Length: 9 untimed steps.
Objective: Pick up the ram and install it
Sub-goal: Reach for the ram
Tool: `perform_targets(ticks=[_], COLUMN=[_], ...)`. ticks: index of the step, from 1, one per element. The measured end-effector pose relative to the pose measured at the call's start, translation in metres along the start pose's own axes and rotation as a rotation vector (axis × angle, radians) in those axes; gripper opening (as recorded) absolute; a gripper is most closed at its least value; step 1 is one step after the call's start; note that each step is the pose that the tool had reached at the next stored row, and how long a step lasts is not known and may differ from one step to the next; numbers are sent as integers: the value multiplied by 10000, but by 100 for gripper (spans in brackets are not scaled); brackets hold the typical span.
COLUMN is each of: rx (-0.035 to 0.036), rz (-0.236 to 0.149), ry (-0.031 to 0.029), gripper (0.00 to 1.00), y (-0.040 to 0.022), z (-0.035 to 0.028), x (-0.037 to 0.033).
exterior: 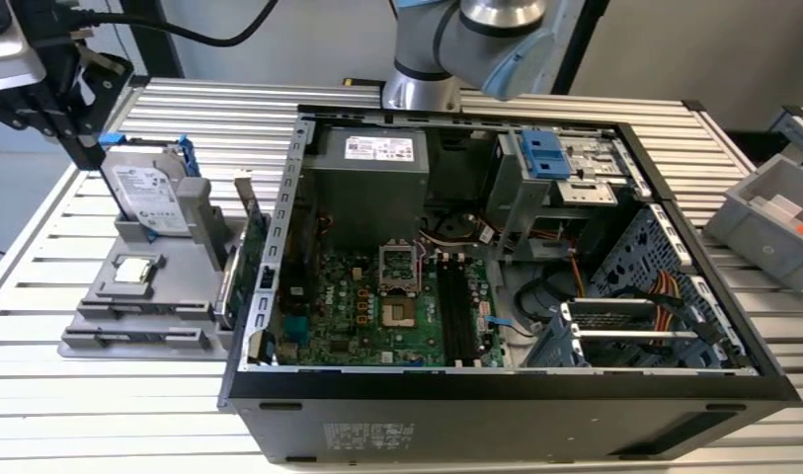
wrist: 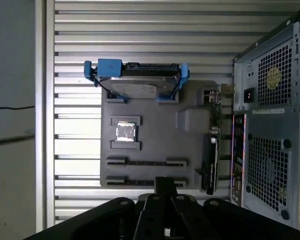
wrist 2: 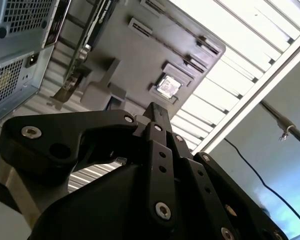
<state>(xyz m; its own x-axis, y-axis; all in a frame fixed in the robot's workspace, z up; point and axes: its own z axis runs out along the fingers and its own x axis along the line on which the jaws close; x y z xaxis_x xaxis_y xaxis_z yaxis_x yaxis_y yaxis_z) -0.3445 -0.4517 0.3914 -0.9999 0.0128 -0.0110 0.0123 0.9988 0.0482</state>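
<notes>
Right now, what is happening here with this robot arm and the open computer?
The arm's gripper hangs above the grey tray beside the open computer case. Its fingers look closed, with nothing visible between them. The tray carries a hard drive with blue clips, a small square chip and two long narrow holders. The thin dark strip in one seems to be the ram, not yet picked up. The black memory slots on the motherboard look empty.

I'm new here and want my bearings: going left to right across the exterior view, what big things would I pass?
The hard drive with blue clips, then the open computer case, then the grey bin.
</notes>
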Motion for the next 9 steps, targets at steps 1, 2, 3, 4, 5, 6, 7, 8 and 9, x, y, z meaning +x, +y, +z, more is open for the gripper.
perform_targets(ticks=[1,2,3,4,5,6,7,8,9], rx=[1,0,1,0,0,0,0,1,0], rz=[0,0,-1,-1,-1,-1,0,0,0], ry=[0,0,1,0,0,0,-1,0,1], gripper=[0,0,0,0,0,0,0,0,0], y=[-21,-43,-65,-89,-111,-133,-152,-171,-189], z=[-1,-2,-4,-4,-5,-6,-7,-8,-9], x=[0,-1,-1,-2,-2,-2,-2,-2,-2])
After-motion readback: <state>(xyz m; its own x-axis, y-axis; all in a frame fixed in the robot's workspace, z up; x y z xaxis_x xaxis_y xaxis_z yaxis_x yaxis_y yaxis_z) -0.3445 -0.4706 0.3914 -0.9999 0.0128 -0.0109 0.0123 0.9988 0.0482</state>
